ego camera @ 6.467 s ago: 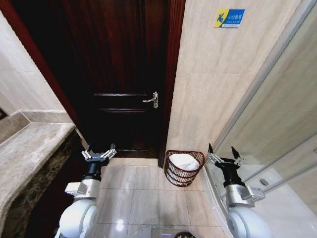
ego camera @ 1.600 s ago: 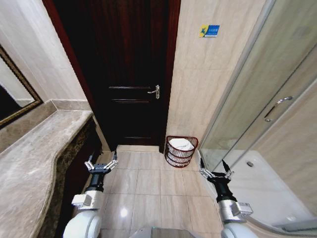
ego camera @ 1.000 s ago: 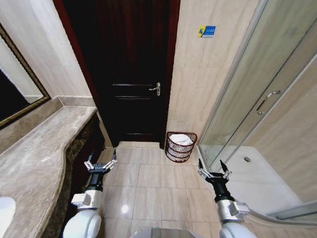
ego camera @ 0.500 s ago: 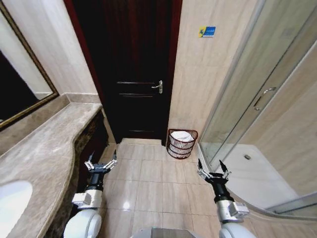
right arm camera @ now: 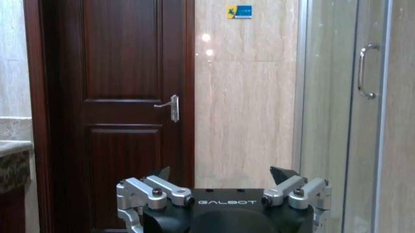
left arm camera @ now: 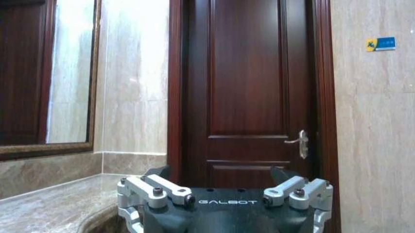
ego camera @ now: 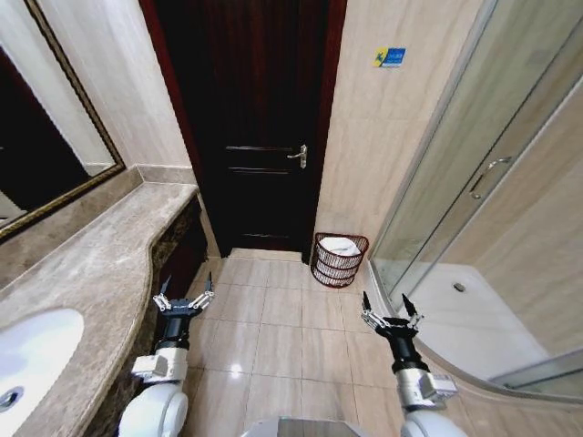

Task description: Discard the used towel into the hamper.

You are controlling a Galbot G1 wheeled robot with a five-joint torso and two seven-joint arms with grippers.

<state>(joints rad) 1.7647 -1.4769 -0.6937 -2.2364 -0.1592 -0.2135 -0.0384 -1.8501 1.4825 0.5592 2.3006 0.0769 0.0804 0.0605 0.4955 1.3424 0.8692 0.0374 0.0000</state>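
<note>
I hold both grippers, left (ego camera: 184, 298) and right (ego camera: 387, 312), spread and empty, well short of the reddish-brown wire hamper (ego camera: 339, 259), where a white towel (ego camera: 341, 246) already lies, likely needing no further handling.

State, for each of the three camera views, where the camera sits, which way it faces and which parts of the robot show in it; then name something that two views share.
Head view: from the robot's head, looking forward and down at the tiled floor, the hamper with a white towel in it, and the dark door; the left gripper and right gripper, both open, show low.
Left wrist view: faces the door beside a mirror; the left gripper's base shows.
Right wrist view: faces the door and glass shower door; the right gripper's base shows.
Shared: door handle and blue wall sign.
</note>
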